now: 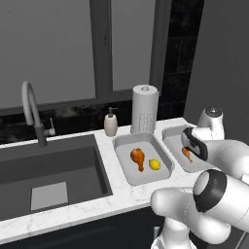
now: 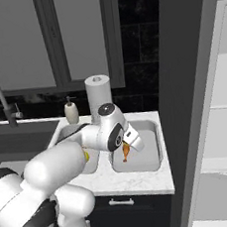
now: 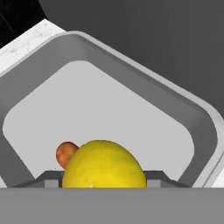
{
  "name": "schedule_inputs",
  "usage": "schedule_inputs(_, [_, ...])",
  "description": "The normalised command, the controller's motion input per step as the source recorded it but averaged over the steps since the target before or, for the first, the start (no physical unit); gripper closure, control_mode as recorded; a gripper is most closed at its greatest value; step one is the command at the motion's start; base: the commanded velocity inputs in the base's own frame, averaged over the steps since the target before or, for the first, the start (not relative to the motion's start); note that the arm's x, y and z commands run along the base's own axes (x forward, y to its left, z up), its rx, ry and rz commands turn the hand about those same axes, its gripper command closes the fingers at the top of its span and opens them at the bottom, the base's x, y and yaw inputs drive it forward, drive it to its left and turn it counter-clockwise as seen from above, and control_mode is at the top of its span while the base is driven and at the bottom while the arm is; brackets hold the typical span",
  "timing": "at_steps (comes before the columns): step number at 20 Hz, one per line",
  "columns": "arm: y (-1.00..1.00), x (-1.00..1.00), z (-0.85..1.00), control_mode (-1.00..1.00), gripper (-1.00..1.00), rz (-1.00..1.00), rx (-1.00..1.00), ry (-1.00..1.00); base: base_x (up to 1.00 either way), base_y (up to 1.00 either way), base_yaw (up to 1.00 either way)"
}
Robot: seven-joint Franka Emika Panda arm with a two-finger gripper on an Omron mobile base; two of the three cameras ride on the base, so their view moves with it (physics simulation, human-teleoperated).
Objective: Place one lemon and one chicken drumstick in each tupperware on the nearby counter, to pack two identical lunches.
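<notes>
Filling the bottom of the hand view, a bright yellow lemon sits pinched between the two dark finger tips of the robot's gripper, which is closed on it over the right-hand grey rectangular tupperware tray. Just behind the fruit, the rounded brown end of an orange-brown chicken drumstick lies on the tray's pale floor. From the right base view that same drumstick shows under the hand, inside the tray nearest the tall dark fridge side panel.

Beside it, across a strip of white counter, the left-hand grey tupperware tray holds a second orange-brown drumstick and a second small yellow lemon, lying near each other.

Both trays rest on the white marble-look counter with faint grey veins. Behind them stand a white paper towel roll and a beige soap dispenser bottle, against the black tiled wall. Further left is the dark grey sunken sink with its curved metal faucet.
</notes>
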Motion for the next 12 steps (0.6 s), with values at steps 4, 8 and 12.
schedule_inputs(4, [-0.27,0.28,-0.26,-1.0,1.0,-0.04,0.0,0.0,0.0,0.0,0.0])
schedule_inputs(8, [-0.09,0.32,-0.29,-1.0,1.0,-0.01,0.0,0.0,0.0,0.0,0.0])
schedule_inputs(12, [-0.04,0.4,-0.35,-1.0,1.0,0.0,0.0,0.0,0.0,0.0,0.0])
